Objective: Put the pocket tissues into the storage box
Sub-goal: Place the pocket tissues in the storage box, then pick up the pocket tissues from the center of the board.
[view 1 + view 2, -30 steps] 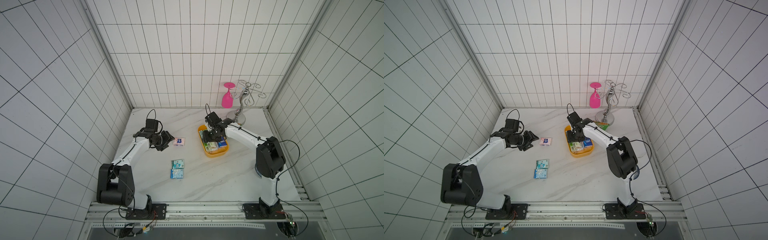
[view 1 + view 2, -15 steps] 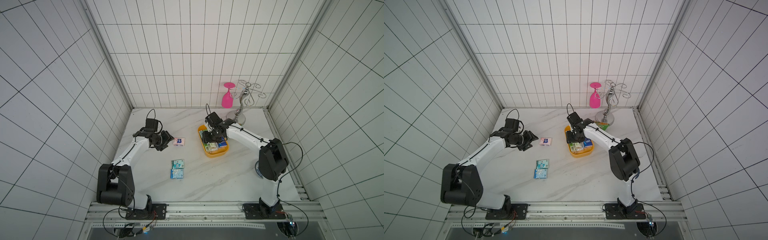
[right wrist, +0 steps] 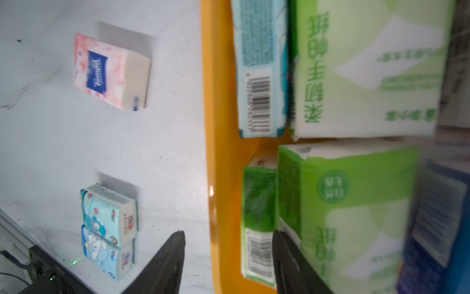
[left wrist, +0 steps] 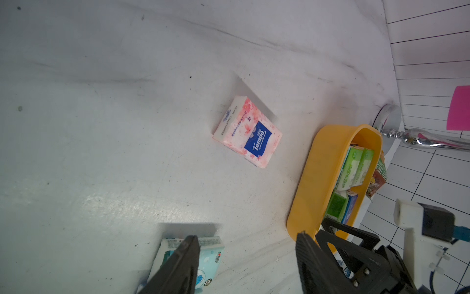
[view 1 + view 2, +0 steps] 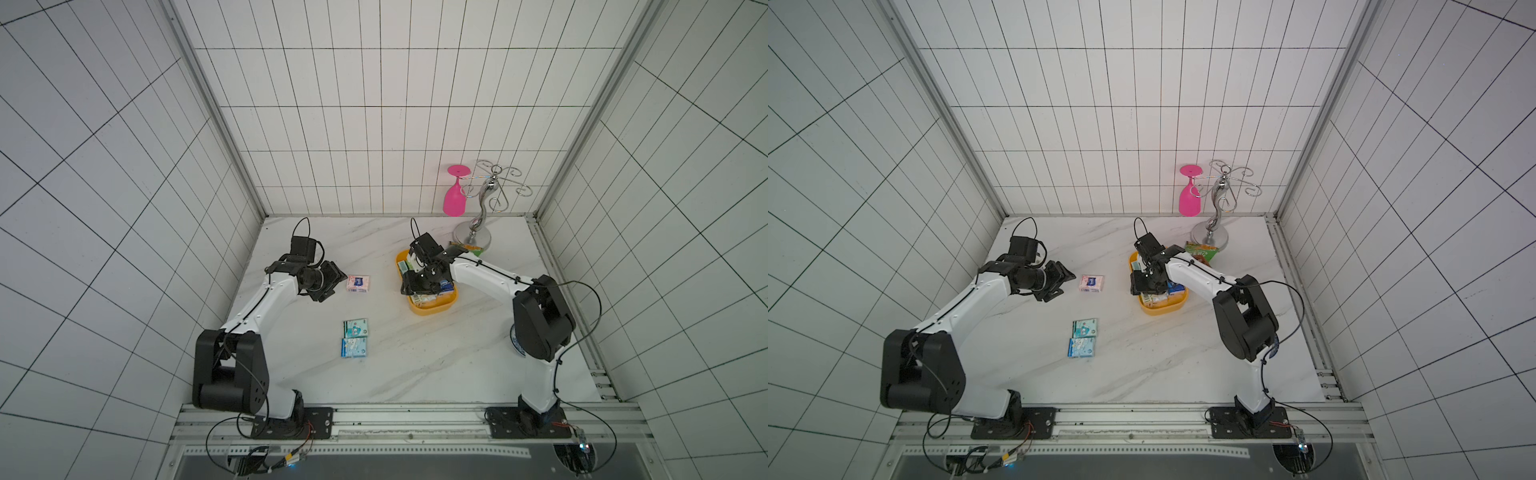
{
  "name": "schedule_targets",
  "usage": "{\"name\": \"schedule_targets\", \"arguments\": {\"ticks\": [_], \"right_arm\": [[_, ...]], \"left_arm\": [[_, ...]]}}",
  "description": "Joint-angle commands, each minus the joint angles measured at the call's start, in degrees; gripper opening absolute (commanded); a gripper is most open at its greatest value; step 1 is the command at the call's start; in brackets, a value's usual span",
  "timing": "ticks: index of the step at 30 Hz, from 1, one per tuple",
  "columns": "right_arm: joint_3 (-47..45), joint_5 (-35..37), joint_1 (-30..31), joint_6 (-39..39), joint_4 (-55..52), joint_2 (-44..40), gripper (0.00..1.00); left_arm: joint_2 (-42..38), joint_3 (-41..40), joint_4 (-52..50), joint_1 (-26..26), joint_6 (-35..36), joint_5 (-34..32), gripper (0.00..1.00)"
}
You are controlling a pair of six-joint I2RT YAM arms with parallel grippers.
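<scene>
Right arm's gripper has dipped slightly; right gripper (image 5: 415,282) stays over the storage box (image 5: 432,309), fingers apart, empty. Left gripper (image 5: 332,282) hasn't budged, fingers apart w/ nothing between, just beside pink packet (image 5: 358,284) on counter (image 5: 415,365) (two teal packets (image 5: 354,337) nearer the front). Green packets (image 3: 356,76) sit in box.

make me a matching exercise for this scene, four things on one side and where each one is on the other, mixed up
Things:
1. pink-white packet
2. two light teal packets
3. green packets
4. pink glass

Places:
A. inside the storage box
B. hanging upside down on the metal rack at the back
C. alone on the table, just in front of the open left hand
D. one in front of the other on the table, nearer the front edge than any other packet

Pairs: 1-C, 2-D, 3-A, 4-B
</scene>
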Motion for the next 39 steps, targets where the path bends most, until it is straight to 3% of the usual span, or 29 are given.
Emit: {"name": "schedule_targets", "arguments": {"ticks": [1, 8, 14, 21, 25, 31, 39], "right_arm": [[-0.53, 2.34, -1.72, 1.07, -1.38, 1.48, 0.59], [0.69, 0.7, -1.5, -0.2, -0.66, -1.05, 0.61], [1.65, -5.13, -0.94, -0.4, 1.59, -5.98, 0.65], [1.89, 0.87, -1.11, -1.67, -1.74, -11.31, 0.66], [0.52, 5.01, -1.65, -2.45, -4.24, -13.16, 0.66], [-3.3, 7.25, -3.13, -2.6, -4.5, -15.8, 0.66], [-6.78, 8.22, -5.22, -3.29, -6.07, -19.31, 0.66]], "left_arm": [[-1.55, 1.67, -0.64, 0.01, 1.25, -0.94, 0.64], [-1.2, 1.93, -0.76, 0.07, 1.21, -1.86, 0.66], [1.35, 2.61, -0.11, -0.27, -0.66, -3.63, 0.8], [9.45, 7.33, -1.98, -3.72, -5.63, -10.98, 0.81], [13.86, 10.98, -5.62, -6.48, -11.0, -15.91, 0.81], [14.86, 10.25, -3.38, -8.95, -24.01, -18.85, 0.8], [22.58, 14.11, -1.7, -9.1, -36.06, -16.7, 0.79]]}}
